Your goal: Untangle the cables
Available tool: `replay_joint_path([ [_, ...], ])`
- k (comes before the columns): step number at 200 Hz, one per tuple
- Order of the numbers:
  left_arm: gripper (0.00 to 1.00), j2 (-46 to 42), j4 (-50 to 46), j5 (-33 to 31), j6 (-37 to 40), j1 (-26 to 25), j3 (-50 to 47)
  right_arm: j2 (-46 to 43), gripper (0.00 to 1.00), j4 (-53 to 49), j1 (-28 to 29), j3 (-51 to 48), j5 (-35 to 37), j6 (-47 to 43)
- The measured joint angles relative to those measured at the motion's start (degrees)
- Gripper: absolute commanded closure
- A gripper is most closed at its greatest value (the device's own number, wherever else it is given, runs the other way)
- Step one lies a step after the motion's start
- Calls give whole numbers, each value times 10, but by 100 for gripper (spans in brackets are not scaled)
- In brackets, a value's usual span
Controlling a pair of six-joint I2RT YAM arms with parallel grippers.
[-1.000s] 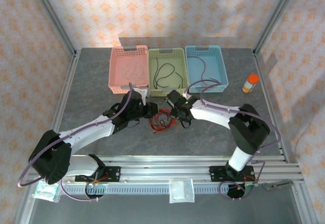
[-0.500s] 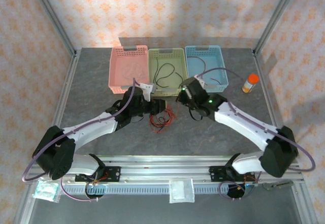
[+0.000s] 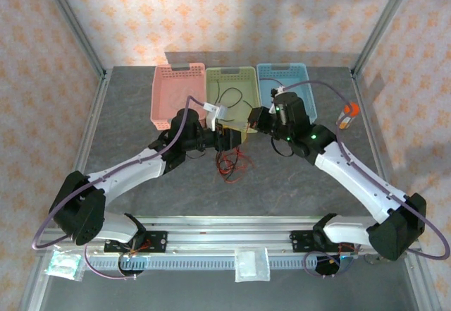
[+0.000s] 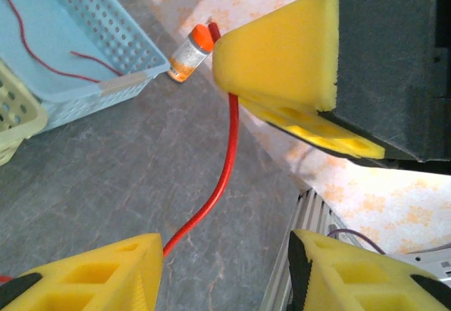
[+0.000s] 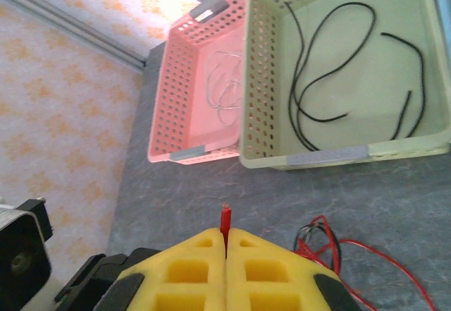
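**Right hand (image 5: 225,235) pinched on a red cable end, left hand (image 4: 229,173) open around a red line**

Your right hand is fully closed. Its two yellow foam pads (image 5: 190,258) press flat together, and only the short tip of the red cable (image 5: 225,216) stands out above them. I think the grip sits so near the end because this lets you draw the whole length out of the heap.

Your left hand has its pads apart. A red cable, probably the same one, passes loosely through the gap without being clamped. It seems to work as a guide, so the line can slide while the other hand pulls.

The remaining tangle (image 3: 229,161) lies on the desk (image 3: 127,127), just in front of the baskets and under both hands. It is a few thin red loops, with perhaps a dark strand among them.

The sorting appears to go by colour. A black cable (image 5: 317,78) is in the green basket (image 5: 338,157), a pale wire (image 5: 225,92) in the pink basket (image 5: 158,106), and another red cable (image 4: 25,46) in the blue basket (image 4: 106,32).

The cables are thin, round, glossy and limp, and they hold soft curves. The pads are porous foam with moulded holes, which should grip a slippery jacket well. The baskets are stiff plastic with perforated walls, where a cable end could catch. The desk is matte grey with a stone pattern.
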Motion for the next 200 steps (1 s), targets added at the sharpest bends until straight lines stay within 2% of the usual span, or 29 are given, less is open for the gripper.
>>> replay_joint_path([
  [55,47,9,-4,12,16,-7,15,6,100,6,-24,16,-85,27],
  [75,50,16,-6,12,21,-7,23,11,100,9,-35,16,-114,40],
  [102,65,32,-6,14,26,-7,39,17,100,9,-37,17,-142,54],
  [148,100,52,-4,14,27,-7,54,21,100,9,-37,19,-152,63],
  [165,100,52,-4,12,30,-9,55,21,100,0,-37,24,-138,61],
  [173,100,52,-4,11,30,-9,56,20,91,-7,-37,28,-128,59],
  [178,100,52,-4,9,30,-9,58,19,82,-10,-37,30,-120,56],
  [190,100,52,-10,5,30,-9,64,13,51,-14,-37,32,-94,53],
  [200,100,52,-19,-2,29,-9,69,0,34,-14,-38,33,-66,45],
])
